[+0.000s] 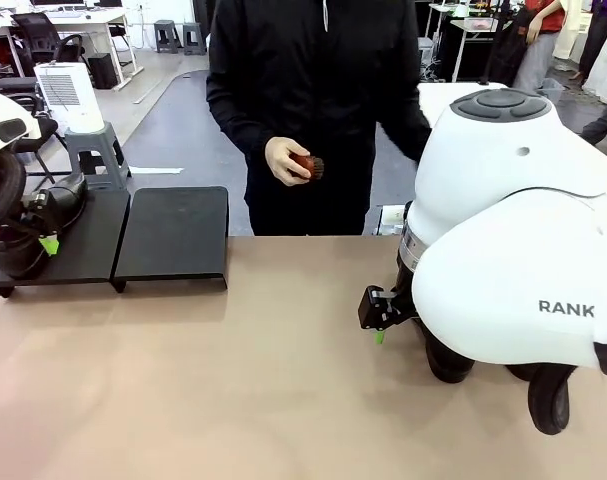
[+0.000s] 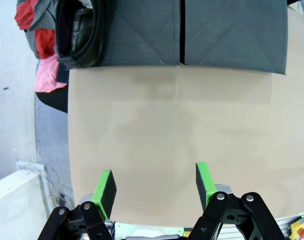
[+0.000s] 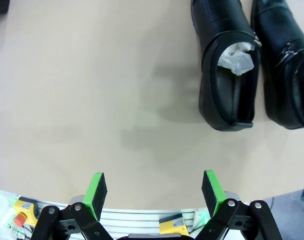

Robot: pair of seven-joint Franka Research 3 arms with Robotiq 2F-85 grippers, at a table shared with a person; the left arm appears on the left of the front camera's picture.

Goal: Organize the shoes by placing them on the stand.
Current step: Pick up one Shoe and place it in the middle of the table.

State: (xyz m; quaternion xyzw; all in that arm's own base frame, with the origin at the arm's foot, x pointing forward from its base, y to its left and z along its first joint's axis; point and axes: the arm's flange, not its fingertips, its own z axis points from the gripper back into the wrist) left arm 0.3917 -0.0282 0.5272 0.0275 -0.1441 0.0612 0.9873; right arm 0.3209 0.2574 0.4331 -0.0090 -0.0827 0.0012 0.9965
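dark letters "rank" show on the white right arm [image 1: 513, 250].

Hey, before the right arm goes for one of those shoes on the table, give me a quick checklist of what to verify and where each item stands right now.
1. Right gripper open and empty: ok.
2. Left gripper open and empty: ok.
3. Shoes within view for a pick: ok, the paper-stuffed shoe and the neighbour shoe lie side by side on the table.
4. Right gripper lined up on a shoe: not ok, both lie off to one side of its fingers.
5. Room on the stand: ok, one panel is bare and the placed shoe sits on the other.
6. Person's hand with the brush clear of the table: ok.
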